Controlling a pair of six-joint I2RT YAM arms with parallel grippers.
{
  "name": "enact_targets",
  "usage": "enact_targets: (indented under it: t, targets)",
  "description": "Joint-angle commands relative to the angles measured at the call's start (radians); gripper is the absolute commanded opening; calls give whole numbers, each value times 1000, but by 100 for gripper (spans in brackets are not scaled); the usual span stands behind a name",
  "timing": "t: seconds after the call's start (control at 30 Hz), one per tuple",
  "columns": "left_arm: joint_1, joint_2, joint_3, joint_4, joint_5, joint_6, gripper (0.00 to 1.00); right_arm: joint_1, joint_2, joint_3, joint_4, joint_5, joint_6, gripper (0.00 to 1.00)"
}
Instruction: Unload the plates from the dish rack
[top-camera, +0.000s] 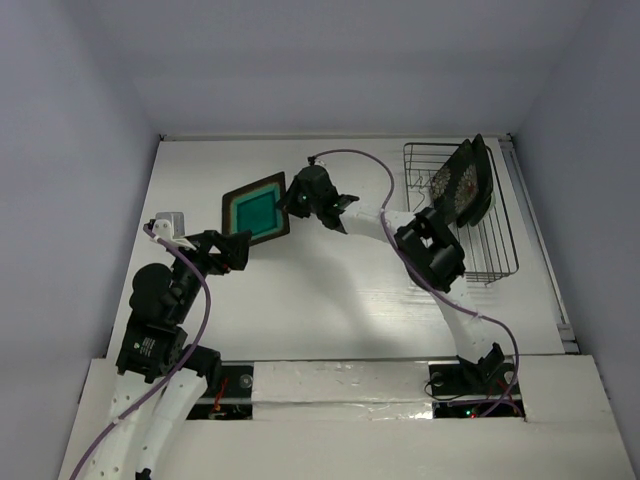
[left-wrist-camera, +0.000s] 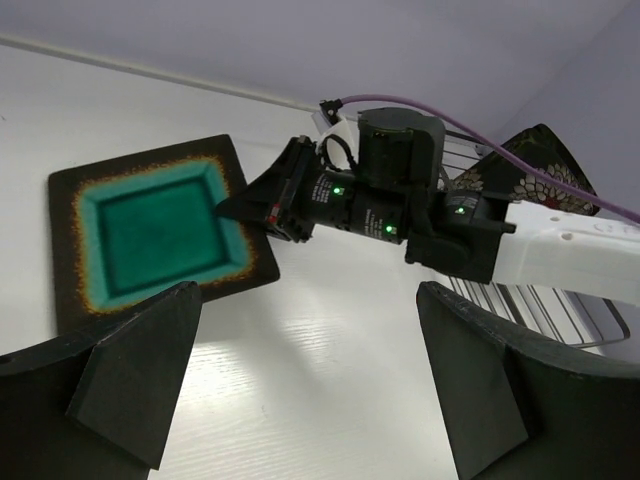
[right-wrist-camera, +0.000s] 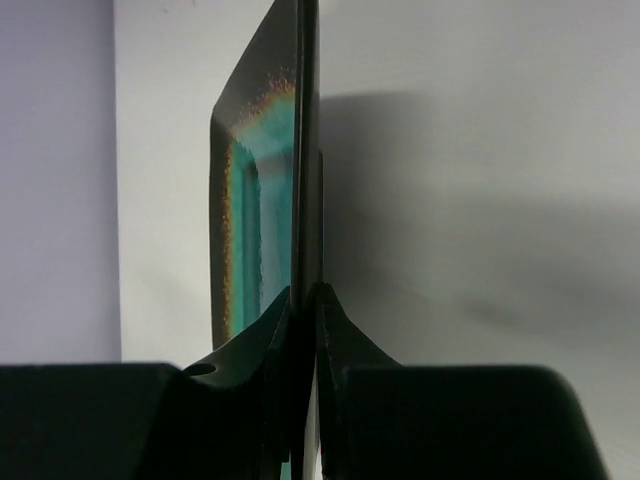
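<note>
My right gripper (top-camera: 289, 205) is shut on the edge of the square dark-rimmed plate with teal centre (top-camera: 256, 210), held flat and low over the table left of centre. I cannot tell if the plate touches the table. In the right wrist view the plate (right-wrist-camera: 255, 200) is edge-on between my shut gripper (right-wrist-camera: 305, 295). The left wrist view shows the plate (left-wrist-camera: 155, 230) and the right gripper (left-wrist-camera: 228, 208). My left gripper (left-wrist-camera: 310, 300) is open and empty just near of the plate (top-camera: 236, 250). A black flowered plate (top-camera: 462, 185) stands in the dish rack (top-camera: 495, 250). No mint plate shows.
The wire rack stands at the back right by the table's right edge, and shows in the left wrist view (left-wrist-camera: 545, 310) behind the right arm (top-camera: 430, 250). A purple cable (top-camera: 380, 180) loops over the right arm. A small grey-white camera sits on my left arm's wrist.
</note>
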Motion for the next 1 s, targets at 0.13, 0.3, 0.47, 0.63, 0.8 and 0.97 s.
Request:
enact_targets:
  t: [0.13, 0.3, 0.47, 0.63, 0.8, 0.97]
  targets:
    - [-5, 2, -9, 32, 10, -2, 87, 60, 25, 72, 286, -23, 180, 25]
    - [-5, 8, -9, 35, 21, -1, 87, 60, 8, 3, 282, -12, 185, 50]
    - [-5, 8, -9, 36, 22, 1, 87, 60, -9, 10, 172, -12, 114, 83]
    - [-5, 14, -10, 38, 29, 1, 87, 60, -60, 29, -17, 78, -25, 100]
    - [-5, 10, -10, 40, 32, 1, 88, 51, -127, -2, -97, 173, -142, 100]
    - [-5, 7, -10, 38, 27, 1, 87, 31, -303, -92, -146, 276, -288, 79]
